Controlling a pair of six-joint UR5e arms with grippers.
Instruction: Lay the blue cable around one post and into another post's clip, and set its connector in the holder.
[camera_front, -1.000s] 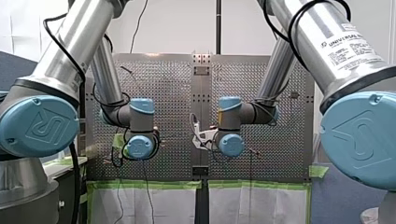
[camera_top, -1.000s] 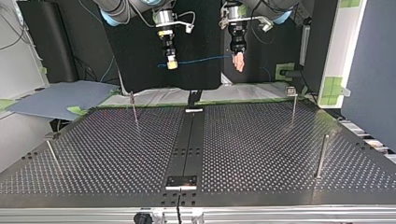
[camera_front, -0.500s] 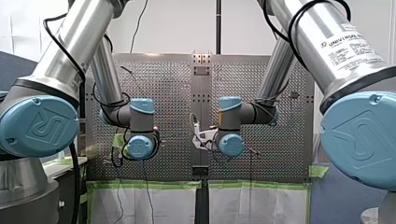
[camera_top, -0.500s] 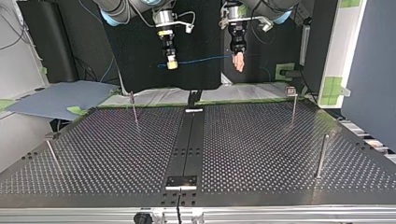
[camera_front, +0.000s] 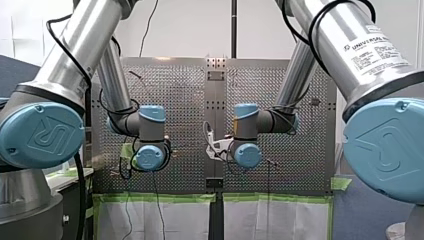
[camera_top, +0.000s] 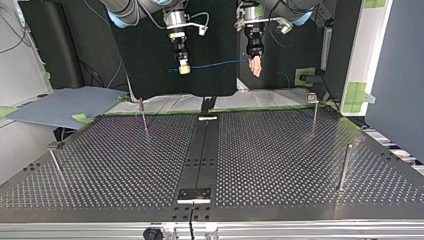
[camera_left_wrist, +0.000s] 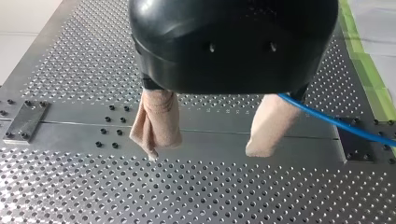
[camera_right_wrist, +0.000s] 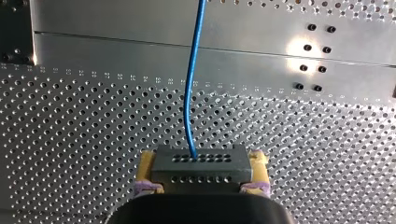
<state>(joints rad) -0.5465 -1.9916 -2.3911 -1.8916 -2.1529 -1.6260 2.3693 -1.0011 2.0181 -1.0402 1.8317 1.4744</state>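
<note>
My right gripper (camera_right_wrist: 201, 163), with yellow pads (camera_right_wrist: 145, 163), is clenched on the dark grey block connector with small holes (camera_right_wrist: 201, 173), which sits between its fingers. The thin blue cable (camera_right_wrist: 189, 93) leaves the connector and runs ahead of this gripper, above the perforated metal counter (camera_right_wrist: 93, 140). My left gripper (camera_left_wrist: 204, 150) is released, with its beige pads (camera_left_wrist: 156, 119) apart. The cable passes just beside one pad.

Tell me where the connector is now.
In the right wrist view, the connector sits clamped between the yellow pads of my right gripper, above the perforated table, with the blue cable running ahead from it.
</note>
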